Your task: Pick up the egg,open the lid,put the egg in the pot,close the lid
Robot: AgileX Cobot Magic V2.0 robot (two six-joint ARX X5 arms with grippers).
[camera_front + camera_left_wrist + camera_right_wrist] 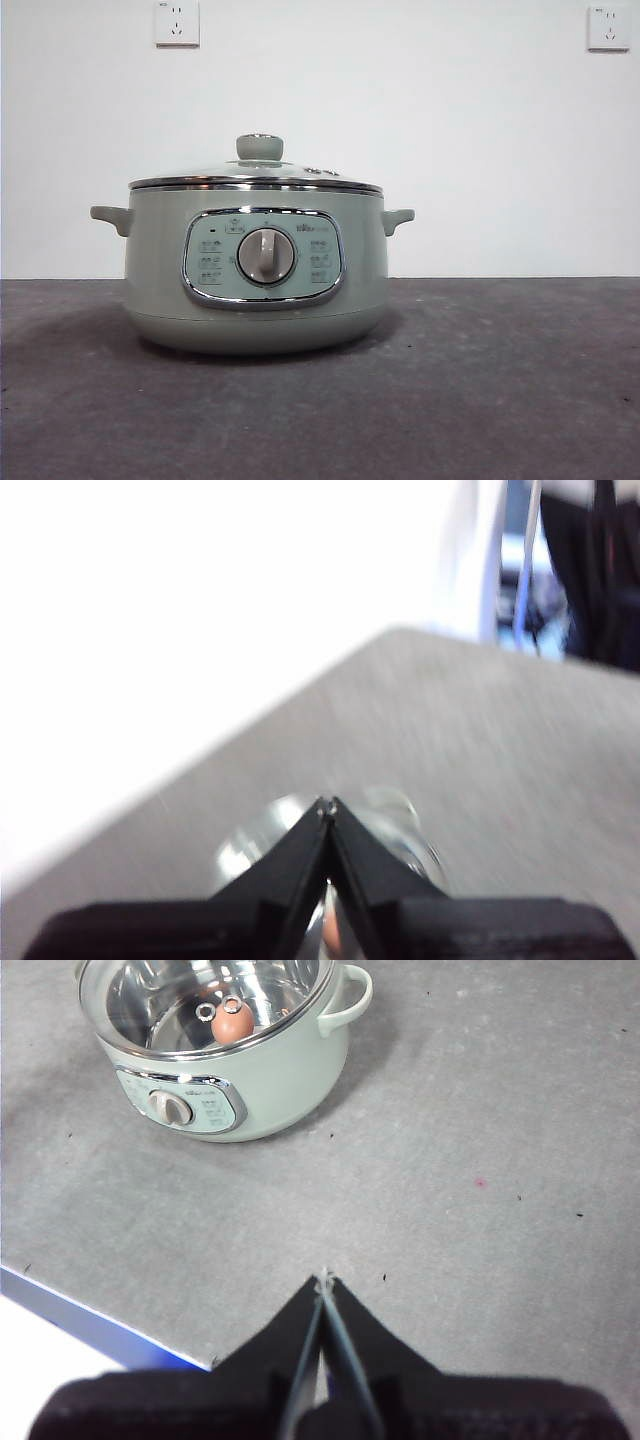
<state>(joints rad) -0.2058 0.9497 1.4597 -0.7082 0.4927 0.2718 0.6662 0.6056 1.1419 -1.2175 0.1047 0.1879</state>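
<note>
Egg [232, 1026] rests inside the pot [255, 270], lid [256, 178] seated; task looks finished, both pincers clenched empty.

The right gripper [322, 1282] is hovering over bare grey table [480, 1260], its jaws pressing together. Well ahead of its tips the pot [225, 1070] is sitting, the egg [233, 1025] lying inside under the lid [200, 1005].

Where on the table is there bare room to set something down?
The grey table is bare beside the pot on its right-handle side, and in front of its dial panel toward the blue table edge. The lid is on, the egg inside.
</note>
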